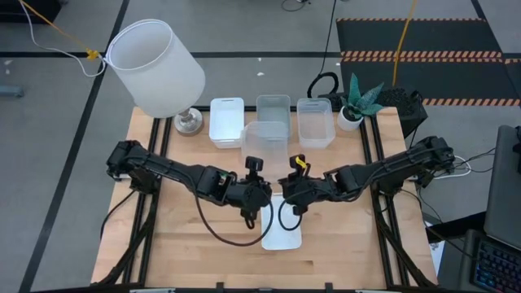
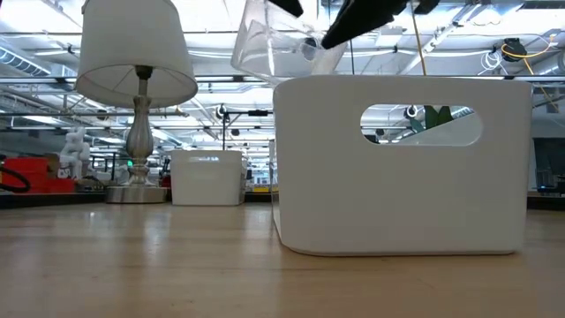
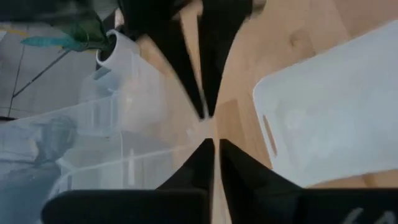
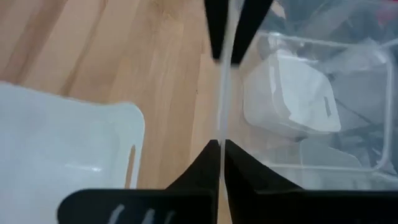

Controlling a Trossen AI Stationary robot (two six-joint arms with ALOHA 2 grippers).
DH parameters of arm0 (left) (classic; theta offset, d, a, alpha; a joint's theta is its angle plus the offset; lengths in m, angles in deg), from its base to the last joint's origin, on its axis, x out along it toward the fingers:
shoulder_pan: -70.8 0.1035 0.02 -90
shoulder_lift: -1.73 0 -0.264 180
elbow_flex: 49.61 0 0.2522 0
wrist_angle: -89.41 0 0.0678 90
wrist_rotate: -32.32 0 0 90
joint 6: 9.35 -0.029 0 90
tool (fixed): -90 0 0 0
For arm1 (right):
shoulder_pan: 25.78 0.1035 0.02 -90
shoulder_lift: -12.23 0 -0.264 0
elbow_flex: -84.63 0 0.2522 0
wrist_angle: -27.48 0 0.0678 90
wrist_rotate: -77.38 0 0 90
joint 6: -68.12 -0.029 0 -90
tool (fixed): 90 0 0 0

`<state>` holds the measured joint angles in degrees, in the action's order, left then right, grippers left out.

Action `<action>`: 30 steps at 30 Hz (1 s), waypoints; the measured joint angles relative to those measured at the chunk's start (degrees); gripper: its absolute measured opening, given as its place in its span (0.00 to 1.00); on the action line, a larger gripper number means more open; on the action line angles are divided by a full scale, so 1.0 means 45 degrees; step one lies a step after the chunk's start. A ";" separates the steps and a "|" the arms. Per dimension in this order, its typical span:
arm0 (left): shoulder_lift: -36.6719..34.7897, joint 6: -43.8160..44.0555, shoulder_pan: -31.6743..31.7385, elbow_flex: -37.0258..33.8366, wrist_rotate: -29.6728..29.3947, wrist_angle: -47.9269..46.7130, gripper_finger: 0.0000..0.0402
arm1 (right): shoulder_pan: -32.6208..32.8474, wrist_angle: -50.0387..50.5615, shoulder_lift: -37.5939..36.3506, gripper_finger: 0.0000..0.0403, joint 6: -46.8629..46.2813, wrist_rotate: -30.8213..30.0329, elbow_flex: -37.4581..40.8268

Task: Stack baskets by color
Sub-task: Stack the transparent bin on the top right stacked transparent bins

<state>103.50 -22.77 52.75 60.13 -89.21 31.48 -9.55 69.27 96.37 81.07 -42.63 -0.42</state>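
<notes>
A clear basket (image 1: 264,138) hangs above the table's middle, tilted in the low view (image 2: 265,44). My left gripper (image 1: 264,181) and my right gripper (image 1: 285,181) face each other tip to tip, the right one shut on its wall. Below them a white basket (image 1: 281,232) stands on its base near the front edge. In a row at the back stand a white basket (image 1: 226,122), a grey basket (image 1: 273,107) and another clear basket (image 1: 314,122). My left gripper (image 3: 214,155) is just starting to open at the clear basket's thin side wall (image 3: 208,121), slanting down from the table's left and lying along the wall. The basket is lifted clear of the table. My right gripper (image 4: 222,152) pinches the same wall (image 4: 222,118) edge-on between its two fingers, slanting down from the table's right, opposite the left fingers. The basket's body lies on the far side of the fingers, off the table.
A lamp with a big white shade (image 1: 156,57) stands at the far left corner on its metal foot (image 1: 189,122). A small potted plant (image 1: 354,106) stands at the far right. Bare wood lies left and right of the near white basket.
</notes>
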 joint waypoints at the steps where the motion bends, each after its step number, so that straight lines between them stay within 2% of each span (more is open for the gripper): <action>1: 0.0000 0.0027 -0.0037 0.0000 0.0011 0.0088 0.09 | -0.0004 0.0144 -0.0020 0.01 0.0027 -0.0007 0.0000; 6: 0.0000 0.0085 -0.0268 0.0000 -0.0028 0.0698 0.24 | -0.0018 0.0677 -0.0236 0.00 0.0111 -0.0054 0.0000; 10: -0.0143 0.0072 -0.0615 0.0000 -0.0940 0.0841 0.35 | 0.0003 0.1823 -0.0633 0.00 0.0355 -0.0016 0.0000; 13: -0.0503 0.0348 -0.0806 0.0000 -0.1108 0.0736 0.40 | 0.0015 0.2836 -0.1052 0.00 0.0316 0.0000 0.0000; 21: -0.1024 0.2507 -0.1120 0.0019 -0.1072 -0.0165 0.42 | -0.0047 0.5222 -0.2414 0.00 0.0094 0.0011 0.0000; 24: -0.0964 0.3662 -0.1378 -0.0044 -0.1011 -0.1265 0.42 | -0.0289 0.5753 -0.3000 0.00 0.0893 0.0007 0.0000; 30: -0.0860 0.5004 -0.2057 -0.1398 -0.1132 -0.0879 0.42 | -0.1313 0.6123 -0.4291 0.00 0.2817 0.0329 0.0000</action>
<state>99.63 -0.25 43.49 53.84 -94.30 27.53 -15.46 96.82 77.06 93.74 -41.15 -0.42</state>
